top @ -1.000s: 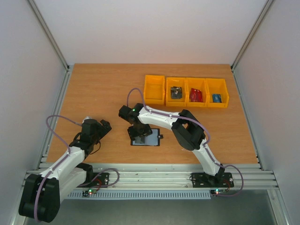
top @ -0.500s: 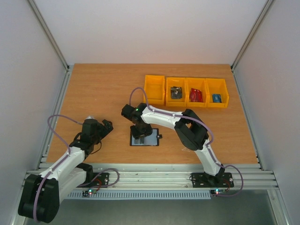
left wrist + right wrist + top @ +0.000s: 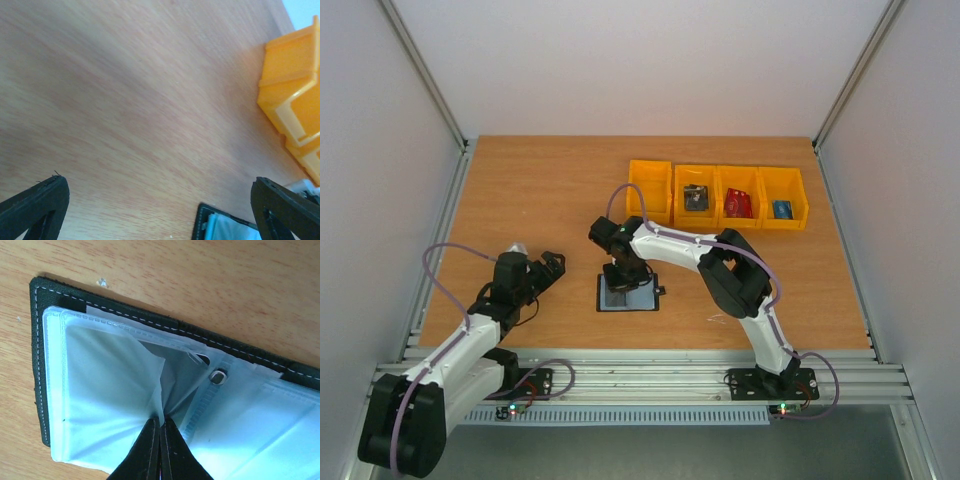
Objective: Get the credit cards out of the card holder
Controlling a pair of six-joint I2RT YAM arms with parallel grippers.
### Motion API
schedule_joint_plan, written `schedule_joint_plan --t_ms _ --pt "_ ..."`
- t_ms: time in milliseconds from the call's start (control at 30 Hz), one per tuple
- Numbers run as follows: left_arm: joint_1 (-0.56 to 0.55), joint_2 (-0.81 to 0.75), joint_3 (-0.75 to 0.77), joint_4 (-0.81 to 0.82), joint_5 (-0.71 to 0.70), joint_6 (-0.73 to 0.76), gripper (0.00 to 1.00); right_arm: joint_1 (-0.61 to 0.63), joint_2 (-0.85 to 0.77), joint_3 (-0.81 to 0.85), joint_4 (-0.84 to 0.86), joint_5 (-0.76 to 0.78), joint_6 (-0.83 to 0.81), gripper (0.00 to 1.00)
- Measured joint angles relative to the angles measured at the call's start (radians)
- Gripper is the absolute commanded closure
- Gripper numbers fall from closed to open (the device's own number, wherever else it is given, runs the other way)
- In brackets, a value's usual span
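Right wrist view: our right tool (image 3: 160, 424), open a second ago, is now pinching the clear sleeve (image 3: 100, 385) of the card holder (image 3: 125, 311), so we are starting extraction; left tool (image 3: 550, 264) is waiting released.

Seen from above, the upper left of the counter (image 3: 530, 190) is bare wood, free for a pass. 4 yellow bins (image 3: 717, 195) in a row block the upper right, near the back edge. At centre the card holder (image 3: 632, 298) lies open and flat, with the right claw (image 3: 620, 284) down on it, fingers pinched on its clear inner sleeve. The right arm (image 3: 720, 275) crosses from lower right to centre and bars that path. The left claw (image 3: 553, 266), jaws wide, sits lower left, with bare wood between it and the card holder.
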Motion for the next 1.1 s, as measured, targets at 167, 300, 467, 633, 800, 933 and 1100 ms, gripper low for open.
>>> schedule_joint_plan --t_ms 167,300,467,633,800,933,1100 --pt "-0.003 -0.005 0.0 0.06 0.08 0.023 0.03 -0.018 -0.039 -0.063 0.068 -0.044 0.002 0.99" --pt "-0.005 -0.003 0.002 0.091 0.134 0.056 0.07 -0.048 -0.101 -0.154 0.164 -0.1 0.025 0.99" --pt "-0.005 0.019 0.004 0.113 0.185 0.113 0.1 -0.088 -0.186 -0.244 0.248 -0.158 0.055 0.99" --pt "-0.009 0.058 0.006 0.15 0.274 0.176 0.21 -0.116 -0.215 -0.26 0.321 -0.226 0.051 0.99" --pt "-0.009 0.08 0.007 0.178 0.341 0.205 0.16 -0.151 -0.253 -0.335 0.398 -0.321 0.032 0.99" --pt "-0.009 0.087 0.016 0.19 0.38 0.225 0.07 -0.169 -0.291 -0.347 0.41 -0.361 -0.014 0.99" --pt "-0.008 0.08 0.037 0.198 0.456 0.249 0.01 -0.174 -0.391 -0.346 0.425 -0.4 -0.072 0.99"
